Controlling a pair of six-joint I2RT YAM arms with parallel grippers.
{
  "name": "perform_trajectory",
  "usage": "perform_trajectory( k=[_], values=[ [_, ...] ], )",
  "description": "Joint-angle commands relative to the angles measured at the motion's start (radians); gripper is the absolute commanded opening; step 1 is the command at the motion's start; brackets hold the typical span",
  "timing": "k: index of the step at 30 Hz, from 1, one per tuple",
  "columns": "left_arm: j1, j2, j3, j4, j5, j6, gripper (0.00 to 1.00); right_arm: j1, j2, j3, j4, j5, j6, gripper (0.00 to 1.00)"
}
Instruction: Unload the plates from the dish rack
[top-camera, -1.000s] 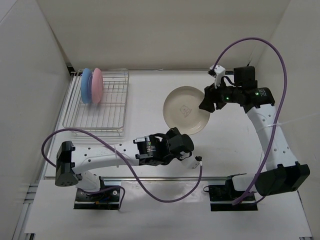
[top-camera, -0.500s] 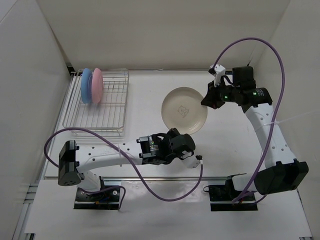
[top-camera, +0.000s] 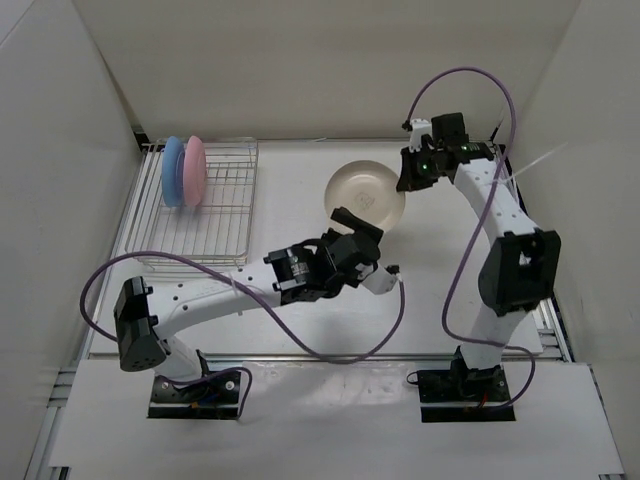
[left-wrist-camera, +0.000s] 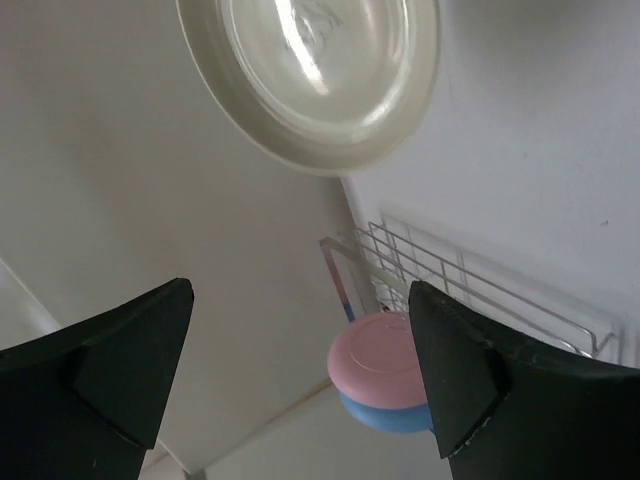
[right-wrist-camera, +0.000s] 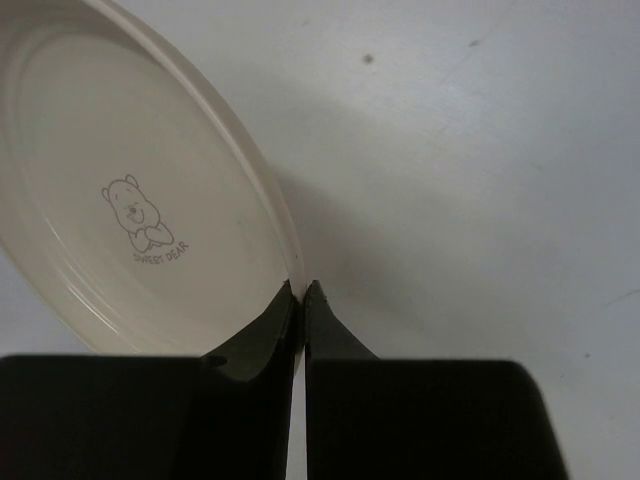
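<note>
The cream plate (top-camera: 362, 194) with a small bear mark (right-wrist-camera: 140, 218) hangs tilted over the middle of the table. My right gripper (top-camera: 408, 182) is shut on its right rim (right-wrist-camera: 302, 290). My left gripper (top-camera: 352, 228) sits just in front of the plate, open, with nothing between its wide-apart fingers (left-wrist-camera: 470, 370); the plate (left-wrist-camera: 310, 70) shows beyond them. The pink plate (top-camera: 195, 170) and blue plate (top-camera: 173, 171) stand on edge side by side at the back left of the dish rack (top-camera: 205, 235); they also appear in the left wrist view, pink (left-wrist-camera: 385, 352) over blue (left-wrist-camera: 385, 415).
White walls close in the table at the back and on both sides. The rack (left-wrist-camera: 450, 280) lies along the left wall. Purple cables loop from both arms, one over the near table (top-camera: 330, 352) and one above the right arm (top-camera: 470, 75).
My left gripper has opened and let go of the cream plate's near rim. My right gripper shut on its right rim, and the plate moved back and slightly left.
</note>
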Motion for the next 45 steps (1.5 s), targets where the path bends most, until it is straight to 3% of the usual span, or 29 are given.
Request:
perform_trajectory(
  k=[1, 6, 7, 10, 12, 17, 18, 20, 21, 23, 24, 27, 29, 33, 34, 36, 41, 43, 45],
  values=[
    [0.078, -0.05, 0.132, -0.028, -0.067, -0.073, 1.0, -0.056, 0.139, 0.134, 0.136, 0.119, 0.1, 0.0],
    [0.318, 0.062, 0.448, -0.26, -0.12, -0.324, 1.0, -0.122, 0.349, 0.284, 0.091, 0.236, 0.145, 0.0],
    [0.413, 0.101, 0.588, -0.321, -0.069, -0.433, 1.0, -0.122, 0.361, 0.295, 0.091, 0.236, 0.145, 0.0],
    [0.608, 0.113, 0.7, -0.43, 0.053, -0.585, 1.0, -0.133, 0.412, 0.305, 0.091, 0.236, 0.123, 0.0],
    [0.697, 0.079, 0.671, -0.42, 0.159, -0.653, 1.0, -0.133, 0.431, 0.305, 0.091, 0.236, 0.11, 0.0],
    [0.952, -0.102, 0.403, -0.291, 0.42, -0.829, 1.0, -0.151, 0.464, 0.285, 0.091, 0.222, 0.11, 0.0],
    [0.981, -0.12, 0.372, -0.274, 0.498, -0.846, 1.0, -0.151, 0.464, 0.295, 0.091, 0.237, 0.11, 0.04],
    [1.067, -0.143, 0.335, -0.265, 0.58, -0.894, 1.0, -0.151, 0.484, 0.295, 0.082, 0.257, 0.1, 0.31],
    [1.099, -0.153, 0.297, -0.246, 0.668, -0.906, 1.0, -0.151, 0.484, 0.295, 0.082, 0.268, 0.1, 0.39],
    [1.167, -0.183, 0.235, -0.201, 0.738, -0.915, 1.0, -0.151, 0.484, 0.295, 0.071, 0.279, 0.091, 0.43],
    [1.182, -0.183, 0.191, -0.168, 0.78, -0.915, 1.0, -0.151, 0.484, 0.295, 0.061, 0.279, 0.091, 0.52],
    [1.242, -0.194, 0.168, -0.148, 0.842, -0.915, 1.0, -0.151, 0.455, 0.295, 0.05, 0.279, 0.082, 0.52],
    [1.287, -0.194, 0.168, -0.118, 0.912, -0.928, 1.0, -0.151, 0.428, 0.286, 0.041, 0.27, 0.082, 0.57],
    [1.434, -0.228, 0.139, -0.042, 1.021, -0.986, 1.0, -0.151, 0.366, 0.286, 0.031, 0.26, 0.082, 0.59],
    [1.457, -0.228, 0.138, -0.016, 1.067, -0.998, 1.0, -0.151, 0.337, 0.275, 0.021, 0.276, 0.082, 0.69],
    [1.52, -0.249, 0.128, 0.002, 1.124, -1.02, 1.0, -0.151, 0.285, 0.266, 0.021, 0.286, 0.082, 0.7],
    [1.627, -0.259, 0.074, 0.066, 1.314, -1.052, 1.0, -0.183, 0.155, 0.203, 0.008, 0.247, 0.081, 0.85],
    [1.694, -0.24, 0.056, 0.099, 1.42, -1.052, 1.0, -0.183, 0.078, 0.139, -0.014, 0.215, 0.032, 0.96],
    [1.736, -0.205, 0.056, 0.126, 1.503, -1.061, 1.0, -0.183, 0.032, 0.116, -0.08, 0.103, -0.072, 0.98]
  ],
)
